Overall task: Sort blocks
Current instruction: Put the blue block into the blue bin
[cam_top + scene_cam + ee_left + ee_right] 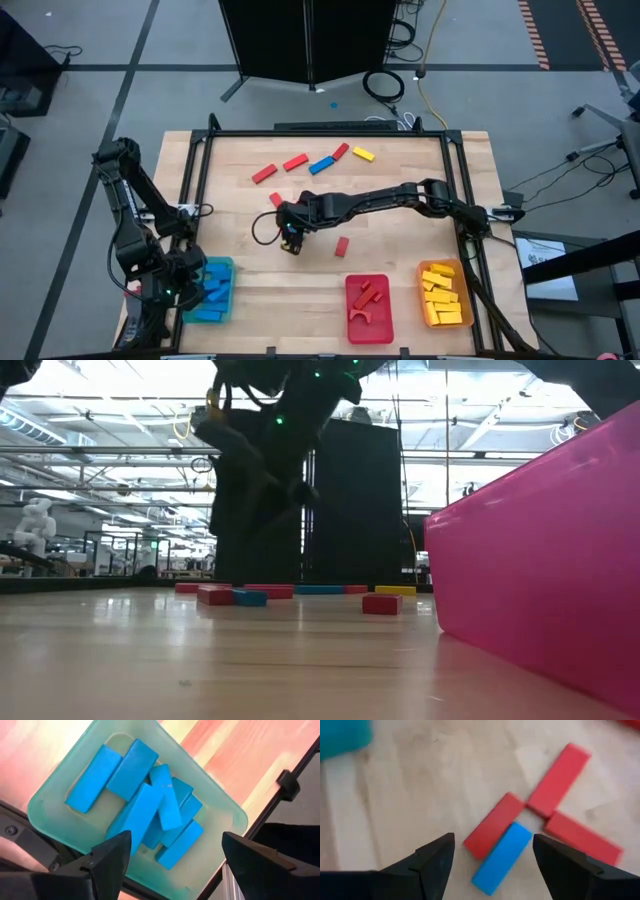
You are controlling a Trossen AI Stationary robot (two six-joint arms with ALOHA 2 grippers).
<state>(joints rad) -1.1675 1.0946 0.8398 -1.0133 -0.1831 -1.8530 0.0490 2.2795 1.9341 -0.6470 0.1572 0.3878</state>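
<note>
Three trays [209, 292] hold sorted blue, red, seemingly yellow blocks [150, 812]; both grippers [492, 852] gape empty.

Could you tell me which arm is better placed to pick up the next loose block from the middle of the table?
The right: its open pincer hangs over loose blocks, while the left pincer hovers above the blue tray.

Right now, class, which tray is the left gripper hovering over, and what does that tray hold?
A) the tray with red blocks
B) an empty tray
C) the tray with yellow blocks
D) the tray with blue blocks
D: the left wrist view shows the open left gripper above the pale green tray full of blue blocks; the high view agrees.
</note>
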